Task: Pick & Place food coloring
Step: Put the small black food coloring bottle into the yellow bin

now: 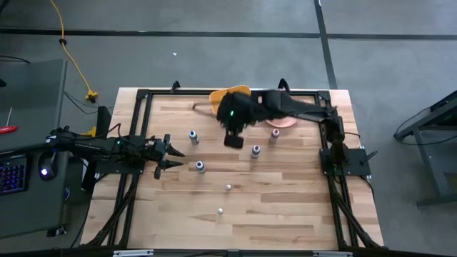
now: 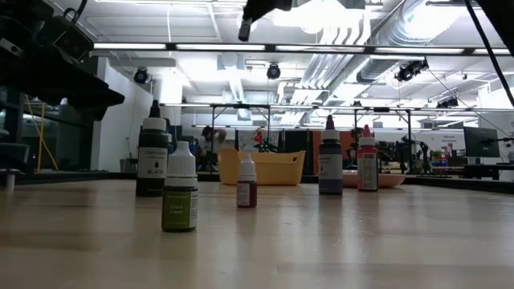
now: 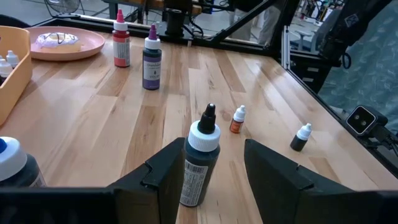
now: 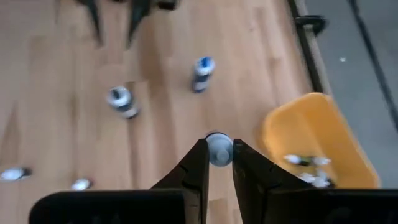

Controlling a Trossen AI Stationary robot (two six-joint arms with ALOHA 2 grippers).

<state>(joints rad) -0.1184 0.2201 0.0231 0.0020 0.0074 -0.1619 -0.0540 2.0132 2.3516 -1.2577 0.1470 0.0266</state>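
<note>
Several food coloring bottles stand on the wooden table: a black-tipped one (image 3: pixel 200 162) just ahead of my open left gripper (image 1: pixel 173 153), a blue-capped one (image 1: pixel 193 135), a purple one (image 2: pixel 330 164), a red one (image 2: pixel 366 167) and tiny ones (image 3: pixel 237 119) (image 3: pixel 303 137). My right gripper (image 4: pixel 217 163) hangs high over the table's middle (image 1: pixel 234 139), near the yellow bin (image 1: pixel 228 96), shut on a small white-capped bottle (image 4: pixel 217 149). More small bottles lie inside the bin (image 4: pixel 308 163). My right gripper pinches the small bottle between its two fingertips, at or just under its white cap (image 4: pixel 217 142). The fingers slant down from above. The bottle is lifted clear of the table, cap toward the camera; its body is hidden below the cap.
A pink plate (image 1: pixel 285 121) with a doughnut sits at the far right, beside the bin. Black frame rails (image 1: pixel 143 96) run along the table's left, right and far edges. Bare wood (image 1: pixel 285 207) lies toward the near edge, apart from two tiny bottles (image 1: pixel 228 187) (image 1: pixel 220 211).
</note>
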